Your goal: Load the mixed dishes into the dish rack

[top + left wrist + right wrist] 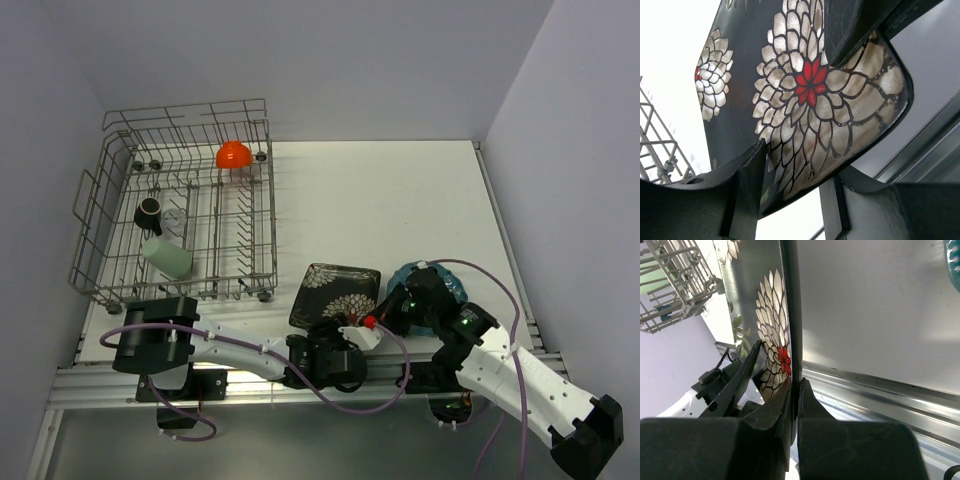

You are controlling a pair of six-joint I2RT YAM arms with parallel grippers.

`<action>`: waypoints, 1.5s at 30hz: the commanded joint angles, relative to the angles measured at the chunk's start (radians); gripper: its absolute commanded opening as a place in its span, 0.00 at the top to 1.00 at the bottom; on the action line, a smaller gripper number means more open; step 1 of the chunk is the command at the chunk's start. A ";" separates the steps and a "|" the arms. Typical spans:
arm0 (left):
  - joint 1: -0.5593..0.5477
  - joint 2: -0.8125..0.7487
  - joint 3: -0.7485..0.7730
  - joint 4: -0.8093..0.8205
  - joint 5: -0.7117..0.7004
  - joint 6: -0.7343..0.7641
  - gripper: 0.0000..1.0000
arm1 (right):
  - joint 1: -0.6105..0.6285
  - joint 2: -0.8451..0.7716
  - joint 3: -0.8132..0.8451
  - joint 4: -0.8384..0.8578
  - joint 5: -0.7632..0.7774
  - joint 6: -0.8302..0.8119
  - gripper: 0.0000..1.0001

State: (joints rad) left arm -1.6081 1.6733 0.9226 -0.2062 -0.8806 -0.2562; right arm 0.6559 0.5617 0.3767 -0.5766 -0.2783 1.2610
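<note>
I have the black square flowered plate (335, 285) on the white table (400, 200), just off the near right corner of the large grey wire dish rack (190, 125), outside the basket. On my right wrist feed the right fingers (810, 405) are drawn in narrow, one on each side of the plate's dark rim, so they pinch the plate's edge on the side away from the rack. On my left wrist feed the left fingers (740, 190) stand wide apart, with the plate's red-centred flower filling the gap between them. One finger sits behind the plate's lower edge and the other sits low in front of its face. I cannot tell whether either left finger touches the plate. The plate's near edge is off the table.

Inside the rack, the orange bowl (233, 154) sits in the far right corner. The small dark mug (148, 212) is toward the left side, with the small clear glass (175, 218) just beside it on its right. The pale green cup (168, 257) lies on its side nearer the rack's front. The teal round scalloped plate (456, 290) is on the table, well to the right of the rack and beyond the black plate, partly covered by the right arm's wrist.
</note>
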 commanded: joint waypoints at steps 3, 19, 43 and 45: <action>0.048 0.014 0.051 0.031 -0.014 -0.034 1.00 | 0.008 -0.025 0.085 0.100 -0.084 -0.086 1.00; 0.070 -0.403 -0.045 -0.077 0.274 -0.196 1.00 | 0.008 0.061 0.415 -0.213 0.068 -0.436 0.02; 0.073 -1.213 0.059 -0.213 0.744 -0.454 1.00 | 0.028 0.180 0.534 0.303 -0.472 -0.715 0.08; 0.073 -1.247 0.044 -0.197 0.773 -0.471 1.00 | 0.045 0.210 0.553 0.351 -0.522 -0.738 0.08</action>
State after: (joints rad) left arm -1.5375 0.4870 0.9298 -0.5682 -0.1871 -0.6781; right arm 0.6777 0.7246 0.8803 -0.4088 -0.6422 0.5827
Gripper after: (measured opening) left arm 0.075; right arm 0.921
